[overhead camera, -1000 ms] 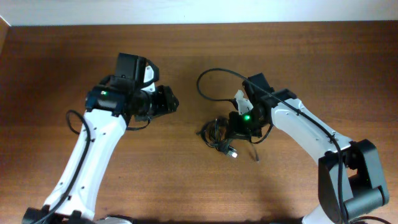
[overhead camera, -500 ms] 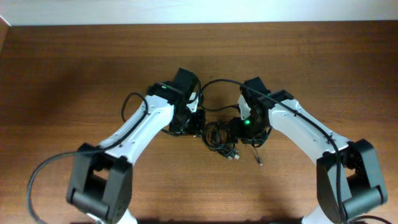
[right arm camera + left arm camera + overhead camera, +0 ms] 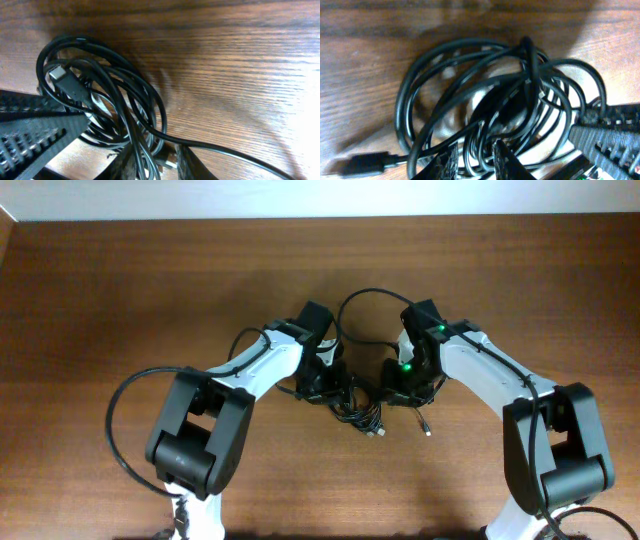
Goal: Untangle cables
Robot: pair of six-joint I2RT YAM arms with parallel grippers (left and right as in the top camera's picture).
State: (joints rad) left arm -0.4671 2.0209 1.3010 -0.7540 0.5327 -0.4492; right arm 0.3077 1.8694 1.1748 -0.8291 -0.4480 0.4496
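The cables point(image 3: 358, 412) lie as one knotted black bundle at the middle of the wooden table. My left gripper point(image 3: 325, 385) is at the bundle's left side and my right gripper point(image 3: 395, 385) at its right side. In the left wrist view the coil point(image 3: 470, 80) fills the frame, and several strands run between the narrowed jaws of the left gripper point(image 3: 477, 161). In the right wrist view the right gripper point(image 3: 157, 162) is closing on strands and a plug of the coil point(image 3: 100, 85). A silvery-tipped plug point(image 3: 60, 74) lies on top.
Small silvery plug ends stick out below the bundle point(image 3: 378, 432) and to its right point(image 3: 428, 430). A black plug point(image 3: 365, 164) lies at the coil's left edge. The two grippers stand close together, each one's finger showing in the other's wrist view. A pale wall point(image 3: 320, 195) borders the table's far edge.
My left arm has swung in from the left of the table to the bundle. My right gripper has stayed at the bundle, its jaws having widened and then narrowed on strands.
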